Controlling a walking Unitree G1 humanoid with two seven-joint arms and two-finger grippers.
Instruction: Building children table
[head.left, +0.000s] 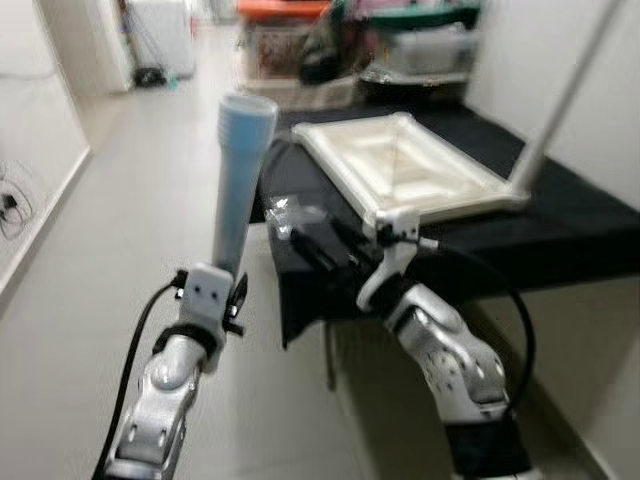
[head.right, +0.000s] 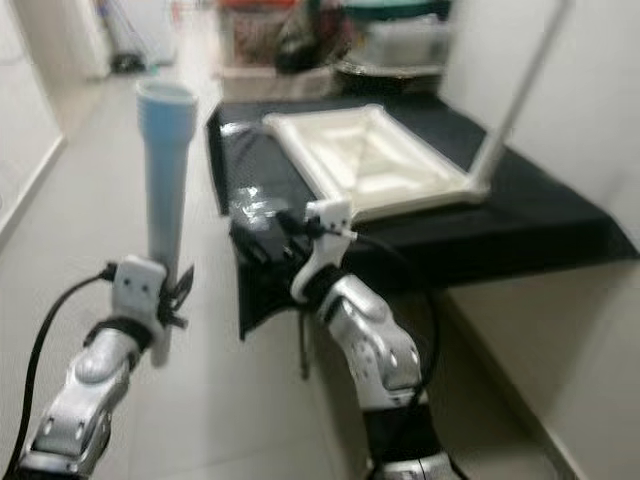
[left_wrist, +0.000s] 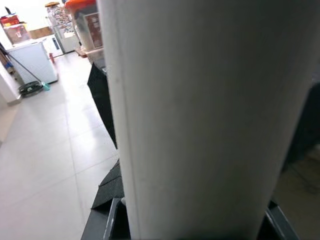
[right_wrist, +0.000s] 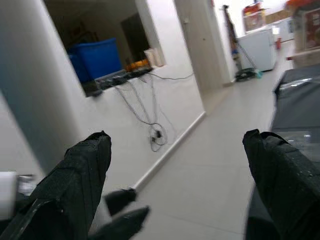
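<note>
A pale blue table leg stands upright in front of me, with my left gripper shut on its lower end; it looms close in the left wrist view. The white tabletop lies upside down on a black-covered platform, and one white leg rises from its near right corner. My right gripper is open and holds nothing. It hovers over the platform's near left corner, pointing left toward the held leg. Its two fingertips are spread wide apart.
Storage boxes and bags are piled beyond the platform. A white appliance stands at the far end of the tiled floor. Cables hang on the left wall, and a blue bin sits in a recess above them.
</note>
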